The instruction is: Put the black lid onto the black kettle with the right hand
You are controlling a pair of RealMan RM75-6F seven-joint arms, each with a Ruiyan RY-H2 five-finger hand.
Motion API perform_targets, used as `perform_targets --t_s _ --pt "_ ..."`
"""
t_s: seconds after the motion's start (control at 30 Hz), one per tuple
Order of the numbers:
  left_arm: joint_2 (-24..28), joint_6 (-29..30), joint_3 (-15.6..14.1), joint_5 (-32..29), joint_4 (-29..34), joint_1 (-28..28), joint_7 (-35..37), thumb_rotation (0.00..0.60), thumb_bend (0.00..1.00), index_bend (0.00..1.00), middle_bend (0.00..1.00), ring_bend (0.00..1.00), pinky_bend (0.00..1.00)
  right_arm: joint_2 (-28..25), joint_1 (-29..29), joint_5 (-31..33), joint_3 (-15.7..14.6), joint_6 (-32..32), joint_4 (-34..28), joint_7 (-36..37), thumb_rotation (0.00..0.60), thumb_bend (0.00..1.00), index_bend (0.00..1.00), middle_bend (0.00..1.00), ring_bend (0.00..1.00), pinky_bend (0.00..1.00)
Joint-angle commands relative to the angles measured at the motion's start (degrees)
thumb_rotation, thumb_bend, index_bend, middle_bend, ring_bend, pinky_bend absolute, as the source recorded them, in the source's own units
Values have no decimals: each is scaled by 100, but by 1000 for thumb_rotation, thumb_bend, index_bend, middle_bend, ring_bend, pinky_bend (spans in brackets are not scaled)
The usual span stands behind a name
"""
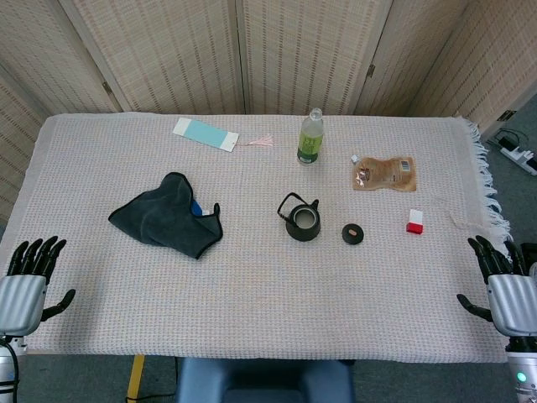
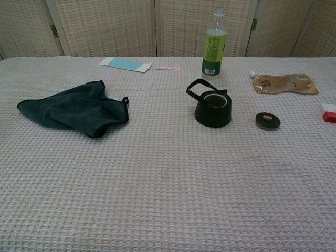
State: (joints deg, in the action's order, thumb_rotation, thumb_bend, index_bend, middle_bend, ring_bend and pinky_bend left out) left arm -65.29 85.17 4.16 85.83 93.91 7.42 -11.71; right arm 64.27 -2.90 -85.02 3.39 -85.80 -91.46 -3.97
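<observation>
Right hand (image 1: 502, 281) hovers above the table's near edge, fingers spread, holding nothing. Left hand (image 1: 31, 273) hovers likewise, at the opposite corner. Black lid (image 1: 353, 233) lies well left of the right hand, inward, just beside the uncovered black kettle (image 1: 303, 221). Bare cloth (image 1: 268, 302) between.

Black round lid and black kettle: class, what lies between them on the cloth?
Nothing: only bare woven tablecloth separates black round lid from black kettle, clearest in chest view.

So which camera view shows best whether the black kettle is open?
The chest view: the black kettle is larger there, and its open rim is plain. The head view shows the kettle from above, smaller, its mouth also uncovered.
</observation>
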Motion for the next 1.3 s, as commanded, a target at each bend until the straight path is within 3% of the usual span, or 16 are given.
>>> perform_targets --t_s 0.03,0.67,0.97,1.13,1.3 --pt "-10 -33 7 -34 -14 19 -38 600 237 50 27 28 0 -4 -2 27 -1 30 -19 -26 600 189 70 121 200 46" --pt "-34 -13 -28 7 -17 37 13 600 237 61 28 40 0 -31 -164 83 120 216 -67 -40 600 189 71 151 227 117" --pt "-9 55 -66 92 3 13 53 600 237 66 30 43 0 -131 -954 223 324 1307 -290 -478 600 189 74 204 245 152" --pt "4 119 -86 90 -4 -36 13 600 238 72 31 46 0 53 -1530 351 480 1982 -235 -807 600 190 152 265 266 171" --pt "27 161 -114 89 4 -86 31 600 237 81 31 48 0 324 -2113 625 642 2697 -32 -999 600 189 182 265 270 203"
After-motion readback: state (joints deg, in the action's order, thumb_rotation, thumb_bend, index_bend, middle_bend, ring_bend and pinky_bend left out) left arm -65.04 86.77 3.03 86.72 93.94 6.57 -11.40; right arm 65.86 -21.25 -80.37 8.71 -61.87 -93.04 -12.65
